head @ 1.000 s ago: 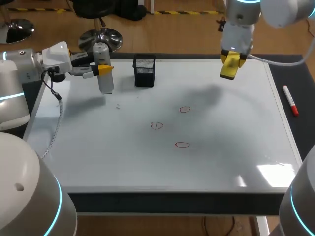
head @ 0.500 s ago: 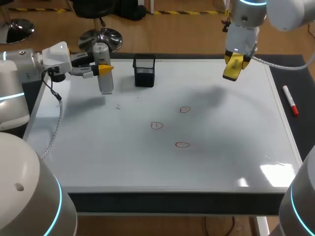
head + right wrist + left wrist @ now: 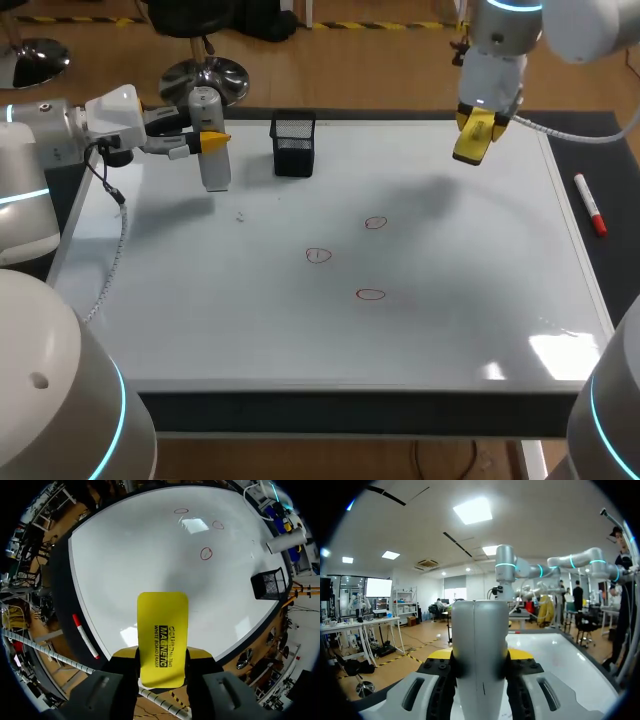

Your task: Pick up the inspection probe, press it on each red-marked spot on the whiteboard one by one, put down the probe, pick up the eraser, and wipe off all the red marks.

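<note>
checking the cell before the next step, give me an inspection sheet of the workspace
surface: whiteboard lies flat, three red marks near its middle, none wiped
job's things: inspection probe held upright over the board's far left part; eraser held above its far right part
clutter: black mesh holder at the board's far edge; red marker on the dark table right of the board
grippers: left gripper shut on the inspection probe; right gripper shut on the eraser
cables: grey cable hangs from the left arm along the board's left edge
surroundings: nothing seen reaching over the table
</note>
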Tool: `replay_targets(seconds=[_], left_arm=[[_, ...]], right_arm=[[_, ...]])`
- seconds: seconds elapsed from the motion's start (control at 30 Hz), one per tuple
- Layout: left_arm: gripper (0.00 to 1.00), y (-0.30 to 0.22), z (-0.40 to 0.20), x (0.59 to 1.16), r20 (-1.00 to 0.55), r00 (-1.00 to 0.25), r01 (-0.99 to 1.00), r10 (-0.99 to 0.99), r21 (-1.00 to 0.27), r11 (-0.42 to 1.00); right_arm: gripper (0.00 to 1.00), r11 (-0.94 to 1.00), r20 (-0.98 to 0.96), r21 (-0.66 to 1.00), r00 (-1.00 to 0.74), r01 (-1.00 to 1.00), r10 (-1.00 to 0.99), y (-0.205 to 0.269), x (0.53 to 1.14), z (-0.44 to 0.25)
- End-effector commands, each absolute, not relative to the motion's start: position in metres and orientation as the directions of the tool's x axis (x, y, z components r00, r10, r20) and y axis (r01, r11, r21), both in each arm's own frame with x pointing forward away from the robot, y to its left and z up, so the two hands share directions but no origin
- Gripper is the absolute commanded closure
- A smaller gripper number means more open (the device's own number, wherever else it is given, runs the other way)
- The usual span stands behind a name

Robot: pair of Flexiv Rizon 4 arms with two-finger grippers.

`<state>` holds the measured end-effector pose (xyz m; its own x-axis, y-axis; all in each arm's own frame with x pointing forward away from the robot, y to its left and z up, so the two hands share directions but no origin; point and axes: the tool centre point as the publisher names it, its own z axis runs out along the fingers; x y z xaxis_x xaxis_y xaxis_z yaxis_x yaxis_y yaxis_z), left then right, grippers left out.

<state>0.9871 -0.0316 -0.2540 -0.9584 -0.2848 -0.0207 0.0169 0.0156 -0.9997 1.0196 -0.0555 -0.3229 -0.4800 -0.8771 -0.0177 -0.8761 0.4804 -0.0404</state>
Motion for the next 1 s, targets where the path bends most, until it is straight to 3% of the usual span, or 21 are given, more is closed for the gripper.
replay_targets(seconds=[0.03,0.4,1.0], left_arm=[[1.00,-0.032,-0.250,0.985,-0.026,-0.957,0.022,-0.289,-1.000,0.017],[1.00,-0.057,-0.218,0.945,-0.078,-0.963,0.077,-0.259,-0.997,0.014],[1.00,-0.104,-0.212,0.899,-0.037,-0.991,0.042,-0.126,-0.998,-0.041]], right_arm=[[1.00,0.478,-0.016,-0.043,-0.478,-0.877,-0.878,-0.056,1.019,-0.322],[1.00,0.478,-0.016,-0.043,-0.478,-0.877,-0.878,-0.056,1.019,-0.322],[1.00,0.478,-0.016,-0.043,-0.478,-0.877,-0.878,-0.056,1.019,-0.322]])
